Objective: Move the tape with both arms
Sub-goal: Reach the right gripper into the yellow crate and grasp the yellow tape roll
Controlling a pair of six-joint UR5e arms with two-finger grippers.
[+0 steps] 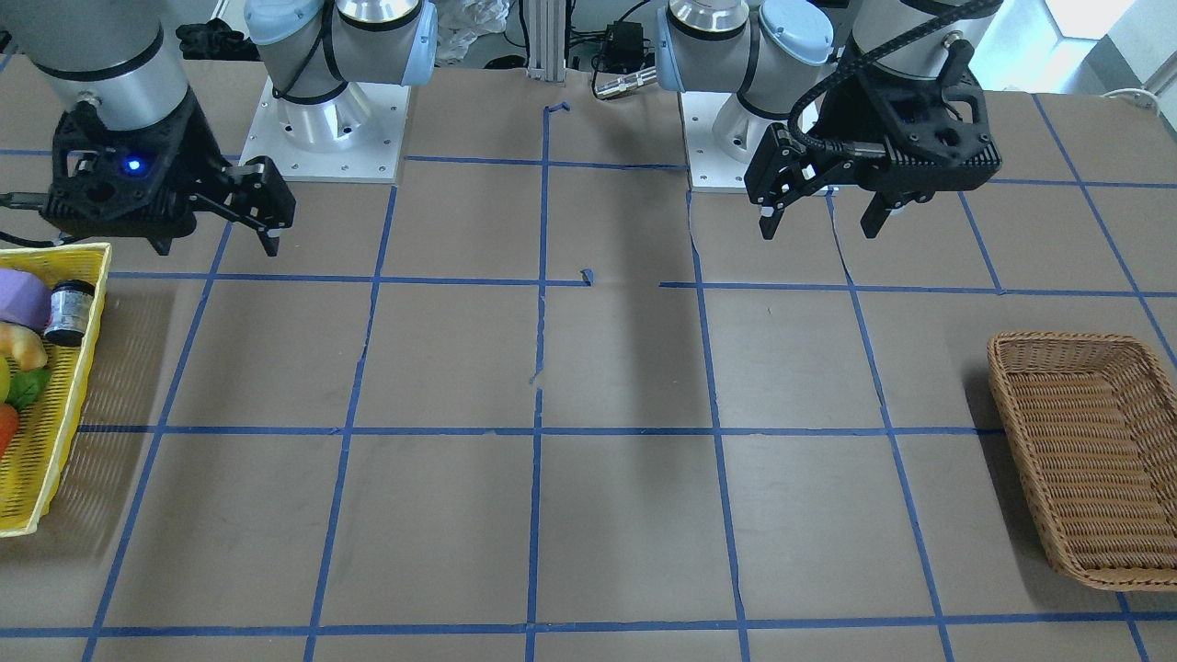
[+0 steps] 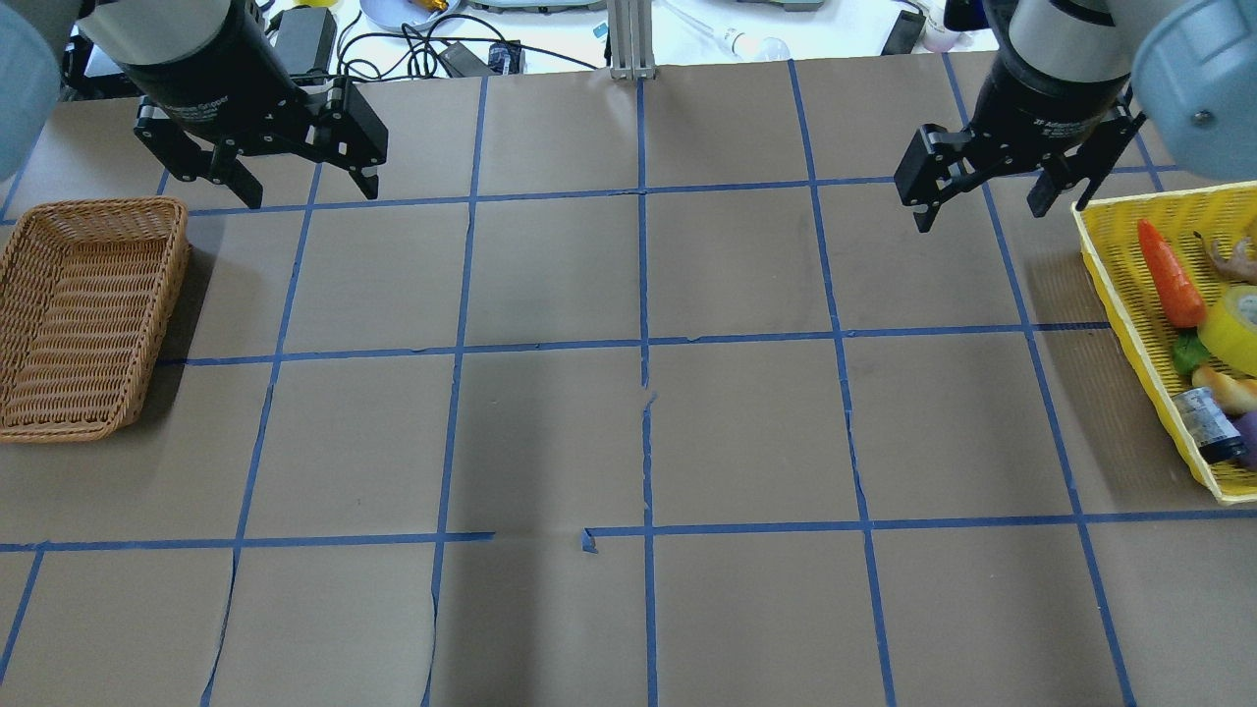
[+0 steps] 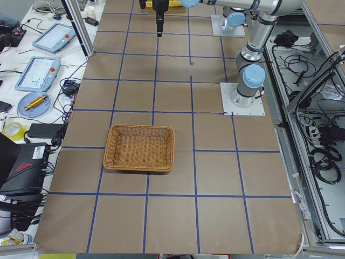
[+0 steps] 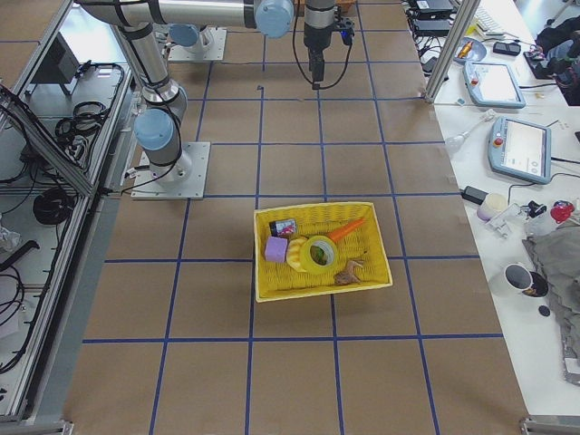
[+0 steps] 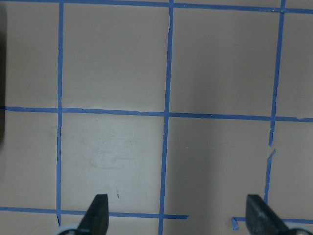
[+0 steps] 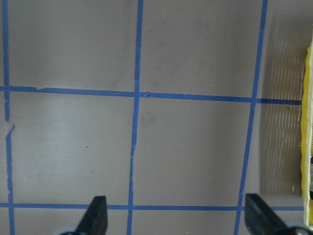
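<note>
The yellow tape roll [image 2: 1239, 329] lies in the yellow basket [image 2: 1129, 295] at the table's right end, among other items; it also shows in the exterior right view [image 4: 317, 254]. My right gripper [image 2: 979, 216] is open and empty, hovering above the table just left of that basket's far corner. It also shows in the front view [image 1: 218, 248] and its wrist view [image 6: 176, 218]. My left gripper [image 2: 309, 194] is open and empty above the table, beyond the wicker basket [image 2: 98, 203]. It also shows in the front view [image 1: 818, 228] and its wrist view [image 5: 178, 218].
The yellow basket also holds a carrot [image 2: 1169, 275], a small dark bottle [image 2: 1206, 422] and a purple block [image 4: 275, 249]. The wicker basket [image 1: 1067, 338] holds nothing. Blue tape grid lines cross the brown table. Both arm bases stand at the robot's edge.
</note>
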